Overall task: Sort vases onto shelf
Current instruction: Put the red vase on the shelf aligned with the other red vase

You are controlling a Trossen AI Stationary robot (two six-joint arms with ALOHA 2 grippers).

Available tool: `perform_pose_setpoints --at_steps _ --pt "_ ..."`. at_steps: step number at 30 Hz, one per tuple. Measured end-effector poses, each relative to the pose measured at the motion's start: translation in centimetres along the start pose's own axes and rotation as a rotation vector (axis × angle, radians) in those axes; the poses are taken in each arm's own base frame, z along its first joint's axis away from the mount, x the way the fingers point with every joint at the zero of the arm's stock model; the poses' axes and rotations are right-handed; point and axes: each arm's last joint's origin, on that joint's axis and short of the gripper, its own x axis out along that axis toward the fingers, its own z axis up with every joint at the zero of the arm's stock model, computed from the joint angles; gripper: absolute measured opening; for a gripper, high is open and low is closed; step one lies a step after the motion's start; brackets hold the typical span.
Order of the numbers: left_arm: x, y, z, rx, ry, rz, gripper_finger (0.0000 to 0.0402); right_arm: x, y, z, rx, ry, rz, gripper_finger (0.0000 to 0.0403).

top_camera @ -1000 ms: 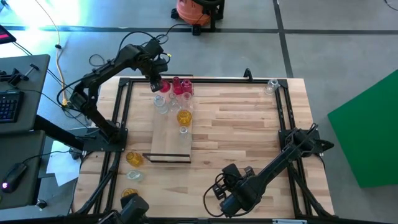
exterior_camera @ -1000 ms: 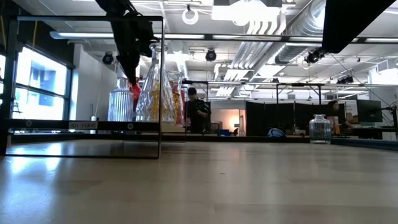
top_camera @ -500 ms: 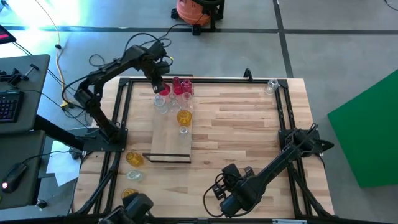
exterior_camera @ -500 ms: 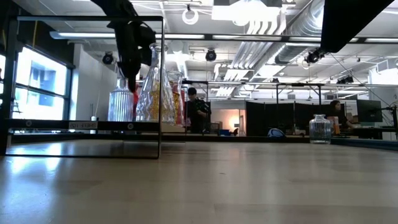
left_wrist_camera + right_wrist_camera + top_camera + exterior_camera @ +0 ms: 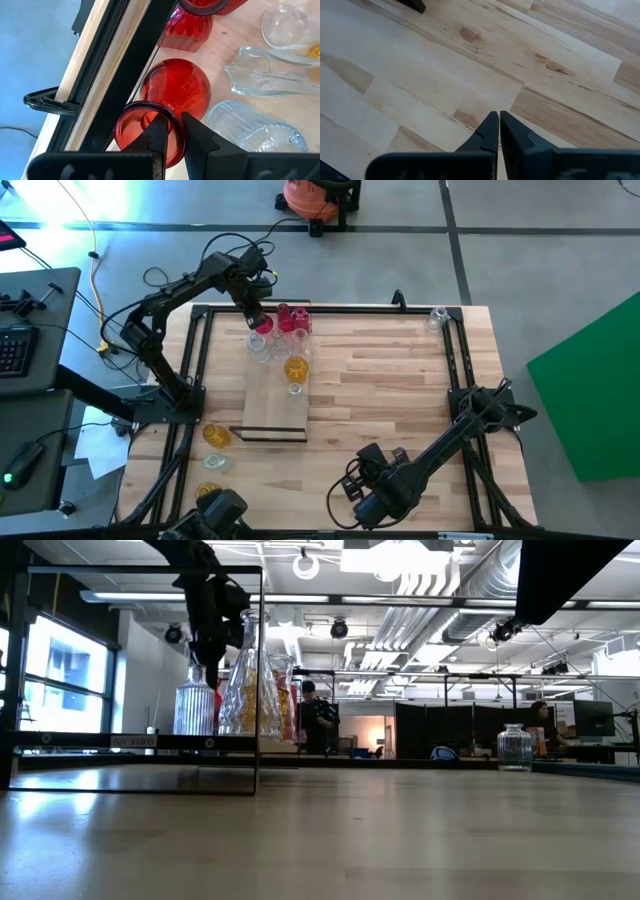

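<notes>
Seen from above, a slatted wooden table [image 5: 400, 380] carries a small light-wood shelf [image 5: 272, 405] with a dark strip along its near short edge. At the shelf's far end stands a tight cluster of small translucent glass vases: three red ones [image 5: 291, 317], several clear ones [image 5: 260, 346] and an amber-yellow one [image 5: 295, 367] a little nearer the middle. The left gripper [image 5: 172, 127] hangs over the far left corner of that cluster, its two dark fingers pinched on the round rim of a red vase [image 5: 175, 95]. This vase has a smooth, bulbous, deep red body and a wide flared mouth; it sits just beside the table's black frame, with a ribbed red vase beyond it and clear ribbed glass next to it. Two more amber vases [image 5: 215, 435] stand off the shelf near the table's left front corner, and one clear vase [image 5: 437, 318] stands alone at the far right corner. The right gripper [image 5: 495, 130] rests low over bare wood near the front edge, fingers pressed together and holding nothing.
</notes>
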Motion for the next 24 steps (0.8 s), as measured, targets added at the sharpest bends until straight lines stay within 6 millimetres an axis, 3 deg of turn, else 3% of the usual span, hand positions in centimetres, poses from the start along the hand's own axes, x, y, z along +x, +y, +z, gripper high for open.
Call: perform_pose_setpoints --at_steps 24 --pt "0.73 -0.04 0.03 -0.075 0.038 -0.032 0.0038 0.00 0.06 -0.03 -0.010 0.000 0.006 0.0000"
